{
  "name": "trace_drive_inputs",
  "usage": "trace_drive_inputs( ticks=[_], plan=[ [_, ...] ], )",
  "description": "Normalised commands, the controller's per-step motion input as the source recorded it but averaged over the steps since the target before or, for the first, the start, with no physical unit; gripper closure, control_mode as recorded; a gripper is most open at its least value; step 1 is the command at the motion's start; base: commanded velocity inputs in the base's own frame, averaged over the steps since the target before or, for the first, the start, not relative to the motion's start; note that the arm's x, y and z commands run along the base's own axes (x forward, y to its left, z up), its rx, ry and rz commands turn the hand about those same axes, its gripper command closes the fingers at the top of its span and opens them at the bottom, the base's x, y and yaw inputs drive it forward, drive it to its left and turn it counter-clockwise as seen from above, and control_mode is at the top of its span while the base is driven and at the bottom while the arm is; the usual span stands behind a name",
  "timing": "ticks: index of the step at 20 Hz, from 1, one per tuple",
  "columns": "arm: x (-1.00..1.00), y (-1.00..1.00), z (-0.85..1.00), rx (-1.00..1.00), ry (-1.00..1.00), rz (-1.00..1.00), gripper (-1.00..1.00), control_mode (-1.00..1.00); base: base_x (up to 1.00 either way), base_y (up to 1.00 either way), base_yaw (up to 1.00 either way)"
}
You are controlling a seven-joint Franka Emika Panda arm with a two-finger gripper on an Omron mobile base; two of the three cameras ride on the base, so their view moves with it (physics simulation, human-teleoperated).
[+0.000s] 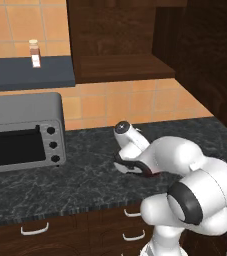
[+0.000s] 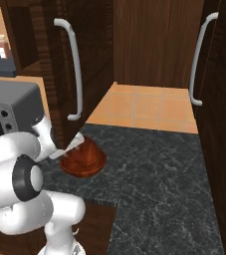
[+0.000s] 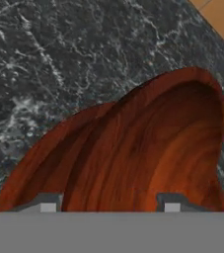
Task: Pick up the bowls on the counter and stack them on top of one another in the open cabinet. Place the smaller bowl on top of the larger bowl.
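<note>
A glossy reddish-brown wooden bowl (image 2: 84, 160) sits on the dark speckled counter (image 2: 157, 174), close below the wall cabinets. I cannot tell from its size which of the two bowls it is. My gripper (image 2: 72, 146) hangs right over its near-left rim. In the hand view the bowl's grained hollow (image 3: 143, 148) lies very close, and my gripper (image 3: 108, 206) stands open, its tips wide apart with nothing clamped between them. The open cabinet (image 1: 122, 67) with its wooden shelf board is up on the wall, above and behind the arm.
A grey toaster oven (image 1: 22, 132) stands on the counter (image 1: 60, 185) to the left. A dark-blue wall shelf (image 1: 30, 72) carries small bottles. Cabinet doors with white handles (image 2: 74, 69) hang just above the bowl. Drawers with white handles run under the counter edge.
</note>
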Motion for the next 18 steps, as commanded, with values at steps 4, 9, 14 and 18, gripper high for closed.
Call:
trace_drive_inputs(
  ticks=[4, 9, 14, 18],
  plan=[
    [-0.60, 0.40, 0.80, 0.01, -0.08, -0.04, -1.00, -1.00, 0.00, 0.00, 0.00],
    [-0.55, 0.10, 0.01, 0.00, 0.05, -0.01, -1.00, -1.00, 0.00, 0.00, 0.00],
    [-0.09, -0.29, -0.36, 0.00, 0.09, 0.00, -1.00, -1.00, 0.00, 0.00, 0.00],
    [0.00, -0.22, -0.39, -0.01, 0.10, 0.00, -1.00, -1.00, 0.00, 0.00, 0.00]
  ],
)
